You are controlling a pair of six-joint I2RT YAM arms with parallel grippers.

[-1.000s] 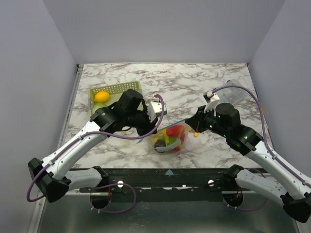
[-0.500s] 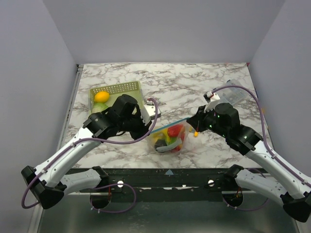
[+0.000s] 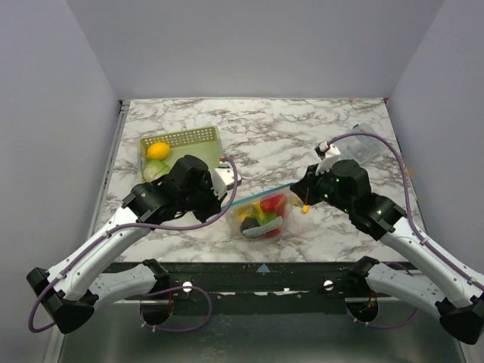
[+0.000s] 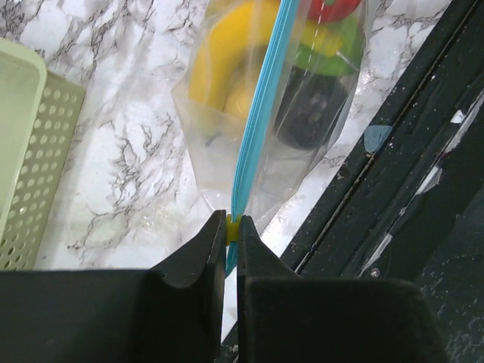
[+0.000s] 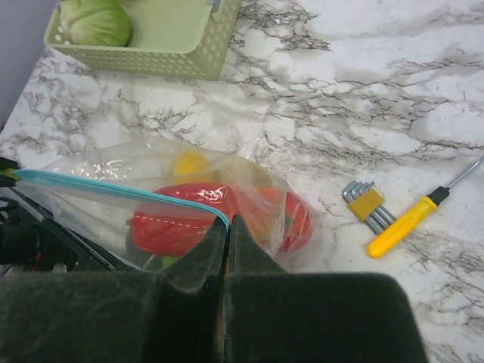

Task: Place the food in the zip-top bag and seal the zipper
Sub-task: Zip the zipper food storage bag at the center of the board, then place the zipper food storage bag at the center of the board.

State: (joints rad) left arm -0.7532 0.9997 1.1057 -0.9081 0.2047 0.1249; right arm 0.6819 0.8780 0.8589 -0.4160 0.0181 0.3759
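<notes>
The clear zip-top bag (image 3: 262, 218) lies near the table's front edge. It holds red (image 5: 181, 219), yellow (image 4: 227, 53), green (image 4: 333, 53) and dark food. Its light-blue zipper (image 3: 261, 196) runs taut between my grippers. My left gripper (image 4: 233, 227) is shut on the small yellow slider at the zipper's left end (image 3: 228, 200). My right gripper (image 5: 229, 221) is shut on the zipper's right end (image 3: 296, 187). A yellow-orange fruit (image 3: 158, 150) and a green cabbage (image 3: 156, 169) lie in the green basket (image 3: 195, 138).
A set of hex keys (image 5: 364, 203) and a yellow-handled screwdriver (image 5: 412, 219) lie right of the bag. A smaller clear plastic piece (image 3: 370, 147) lies at the back right. The black front rail (image 4: 393, 151) runs just beside the bag.
My left gripper has slid left along the zipper towards the bag's left end. The right gripper has held its place.
</notes>
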